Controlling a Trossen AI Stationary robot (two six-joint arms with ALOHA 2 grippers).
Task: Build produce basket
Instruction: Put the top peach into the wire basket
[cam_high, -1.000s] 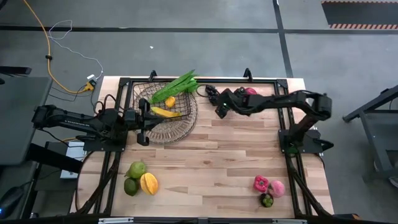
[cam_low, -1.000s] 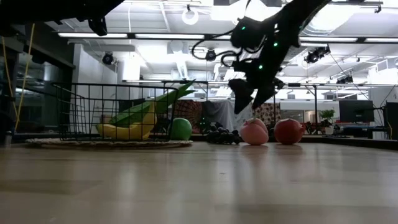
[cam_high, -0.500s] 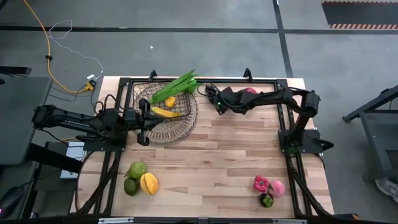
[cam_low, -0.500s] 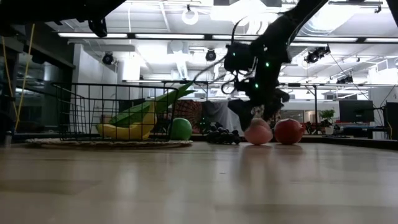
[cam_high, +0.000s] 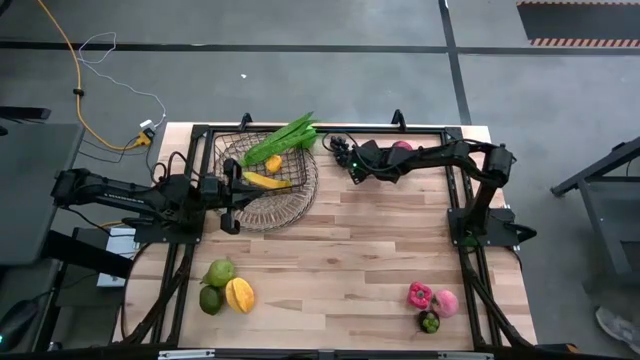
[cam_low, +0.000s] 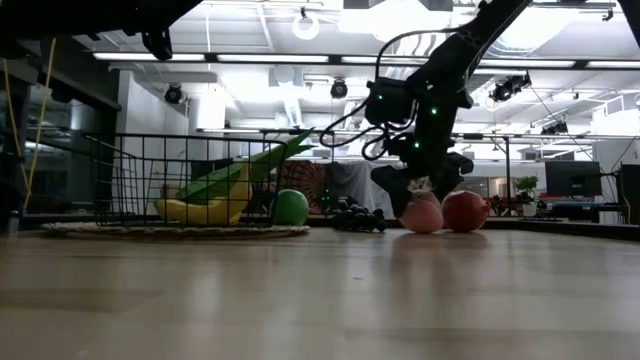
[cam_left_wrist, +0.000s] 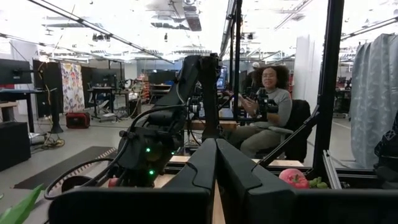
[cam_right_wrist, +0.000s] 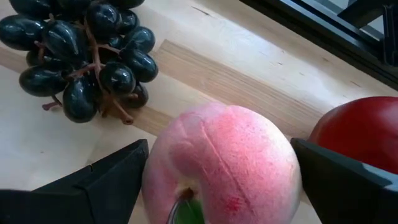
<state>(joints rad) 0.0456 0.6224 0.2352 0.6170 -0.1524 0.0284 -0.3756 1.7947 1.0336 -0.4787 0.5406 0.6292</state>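
The right tool (cam_right_wrist: 217, 180) sits low over a pink peach (cam_right_wrist: 224, 165) at the far edge of the wooden tabletop (cam_high: 350, 250), its two fingers (cam_right_wrist: 106, 177) spread wide on either side of the fruit and not yet closed on it. A red apple (cam_right_wrist: 357, 134) lies just beside the peach, and a bunch of dark grapes (cam_right_wrist: 81, 56) rests near it on the side toward the basket. In the low view the right tool (cam_low: 420, 195) hangs directly above the peach (cam_low: 422, 215), with the apple (cam_low: 463, 211) to its right and the grapes (cam_low: 357, 216) to its left.

The wire basket (cam_high: 262, 190) stands at the far left of the tabletop, holding a banana (cam_high: 264, 181), a small orange piece (cam_high: 272, 163) and long green stalks (cam_high: 285, 138) that lean out over its far rim. The left tool (cam_high: 228, 192), fingers closed and empty, hovers high above the basket's left part.

At the near left lie two green fruits (cam_high: 215, 285) and a yellow-orange one (cam_high: 239, 294). At the near right sit a pink pepper (cam_high: 419, 294), a pink fruit (cam_high: 445, 302) and a small dark piece (cam_high: 429, 322).

A seated person (cam_left_wrist: 267, 112) is visible in the room beyond the tabletop.
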